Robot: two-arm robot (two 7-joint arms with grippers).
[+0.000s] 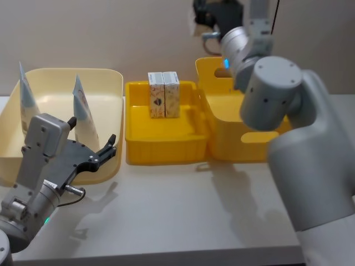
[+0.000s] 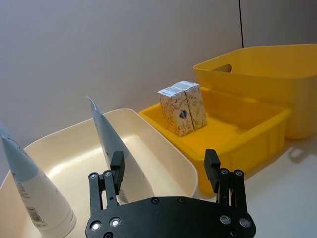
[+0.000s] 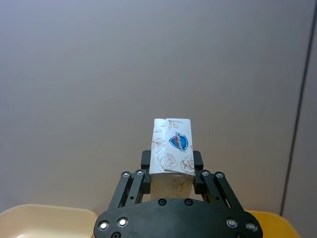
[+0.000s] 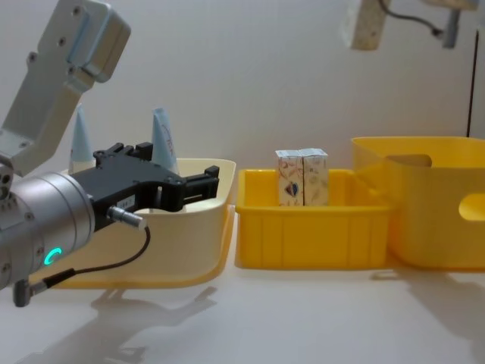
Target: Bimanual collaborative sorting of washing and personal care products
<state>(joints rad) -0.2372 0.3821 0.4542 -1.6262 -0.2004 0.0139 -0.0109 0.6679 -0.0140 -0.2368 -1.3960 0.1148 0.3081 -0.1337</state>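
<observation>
Two cartons (image 1: 163, 94) stand paired in the yellow tray (image 1: 166, 156), so your right gripper (image 3: 171, 166) clamps a third carton (image 3: 172, 141) high above that tray, likely to join them, while your left gripper (image 2: 165, 163) hangs wide open and empty left of it.

The carton (image 3: 171, 151) bears a blue shield emblem; its white lettering is unreadable. One tube (image 2: 29, 193) carries a barcode.

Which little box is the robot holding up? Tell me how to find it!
Find the tall yellow tub on the robot's right and look high up near it. There the right gripper pinches a cream flowery box with a blue badge. The two boxes like it stand in the low yellow tray; this one hangs in the air.
</observation>
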